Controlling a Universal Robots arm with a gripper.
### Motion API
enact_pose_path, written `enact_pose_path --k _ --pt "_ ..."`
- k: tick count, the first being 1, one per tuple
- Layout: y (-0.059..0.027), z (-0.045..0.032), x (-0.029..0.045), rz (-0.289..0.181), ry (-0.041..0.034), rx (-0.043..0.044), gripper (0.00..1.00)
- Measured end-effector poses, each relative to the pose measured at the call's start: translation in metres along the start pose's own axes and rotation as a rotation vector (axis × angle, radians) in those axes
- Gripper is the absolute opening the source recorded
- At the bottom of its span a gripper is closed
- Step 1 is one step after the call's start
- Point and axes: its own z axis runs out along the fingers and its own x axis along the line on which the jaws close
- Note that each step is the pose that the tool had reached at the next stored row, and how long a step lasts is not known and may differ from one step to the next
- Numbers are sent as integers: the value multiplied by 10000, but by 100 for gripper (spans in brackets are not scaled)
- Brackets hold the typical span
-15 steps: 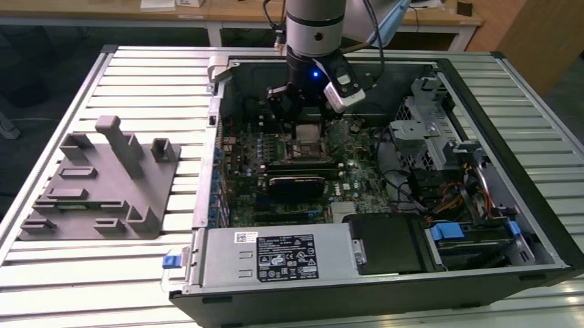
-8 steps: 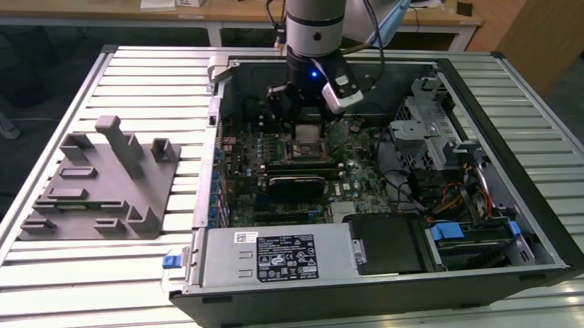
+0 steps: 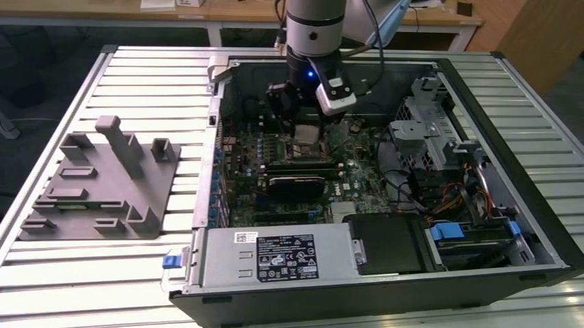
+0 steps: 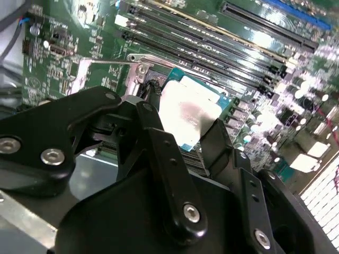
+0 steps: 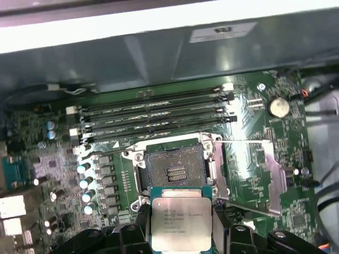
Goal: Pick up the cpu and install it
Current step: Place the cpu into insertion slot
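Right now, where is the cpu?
In both wrist views the cpu is clamped in the gripper over the motherboard, just short of the open socket and not yet in it; the memory slots lie beyond the socket.

We log an open computer case (image 3: pixel 365 295) lying on a slatted metal table (image 3: pixel 137 75). A grey fixture (image 3: pixel 96 188) with upright posts stands on the table at the exterior view's left, apart from the case. Inside lie a green motherboard (image 3: pixel 242 171) and a labelled power supply box (image 3: pixel 273 256), with a blue tab (image 3: pixel 171 260) beside it. In the first wrist view we count four memory slots (image 5: pixel 153 114) side by side, with a coin battery (image 5: pixel 278 106) near them.
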Motion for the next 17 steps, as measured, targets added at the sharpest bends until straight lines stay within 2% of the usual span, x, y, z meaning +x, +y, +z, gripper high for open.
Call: enact_pose_path --k 17 --pt "0 2 0 2952 82 119 54"
